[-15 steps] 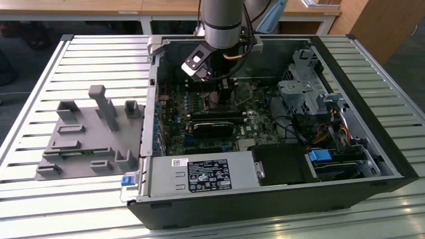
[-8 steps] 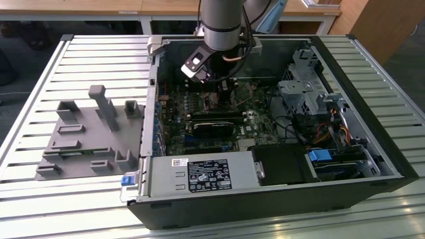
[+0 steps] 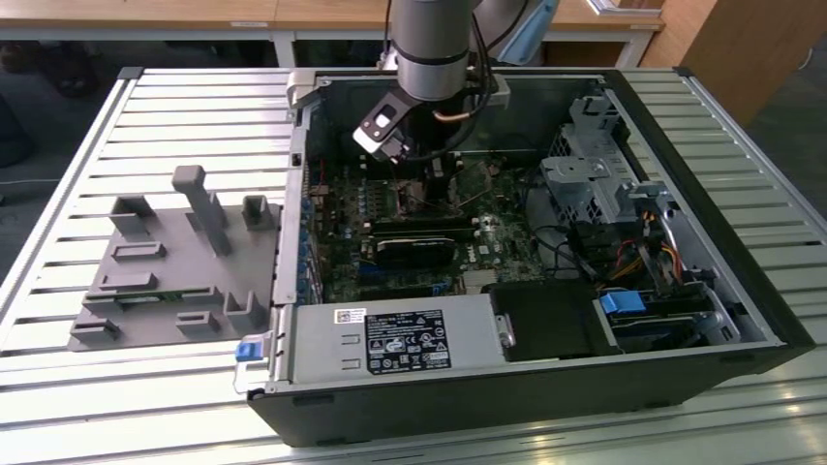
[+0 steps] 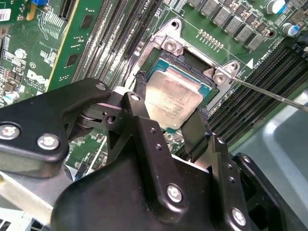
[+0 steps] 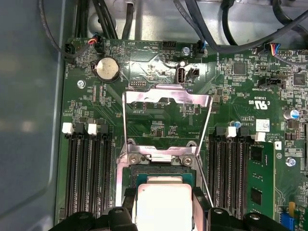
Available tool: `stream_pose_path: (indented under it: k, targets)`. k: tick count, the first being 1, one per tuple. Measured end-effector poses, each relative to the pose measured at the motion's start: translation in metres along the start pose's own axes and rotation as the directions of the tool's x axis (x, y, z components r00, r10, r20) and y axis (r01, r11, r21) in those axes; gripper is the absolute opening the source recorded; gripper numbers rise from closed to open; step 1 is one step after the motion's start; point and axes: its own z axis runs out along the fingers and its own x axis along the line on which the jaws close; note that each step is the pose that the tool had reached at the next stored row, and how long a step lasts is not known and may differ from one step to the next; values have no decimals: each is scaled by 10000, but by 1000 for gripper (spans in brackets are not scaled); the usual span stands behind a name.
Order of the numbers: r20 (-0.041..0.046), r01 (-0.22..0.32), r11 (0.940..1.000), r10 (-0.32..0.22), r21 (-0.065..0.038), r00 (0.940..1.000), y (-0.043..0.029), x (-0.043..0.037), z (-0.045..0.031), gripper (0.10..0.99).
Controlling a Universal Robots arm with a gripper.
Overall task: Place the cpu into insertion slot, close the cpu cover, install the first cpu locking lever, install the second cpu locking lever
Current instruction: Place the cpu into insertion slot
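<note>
An open computer case (image 3: 517,387) lies on the slatted surface (image 3: 130,407). In the exterior view the arm (image 3: 437,44) enters the case at 12 o'clock, and a grey fixture block (image 3: 181,262) sits at the case's 9 o'clock. The gripper (image 4: 172,108) is clamped on the cpu's edges. The cpu cover (image 5: 166,96) stands open. The cpu (image 4: 173,91) is directly over the insertion slot (image 4: 187,60).

Bright glare thrown across the pale slatted metal table (image 3: 77,387) in the exterior view, open black computer case (image 3: 517,407) left shadowed inside, silver-grey square chip (image 5: 164,207) bleached pale in the first wrist view.
</note>
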Motion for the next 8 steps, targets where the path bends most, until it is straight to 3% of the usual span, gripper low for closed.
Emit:
stream_pose_path:
  k: [8]
  targets:
    - [1, -12, 10000, 12, 1, 10000, 2, 1, 37, 541]
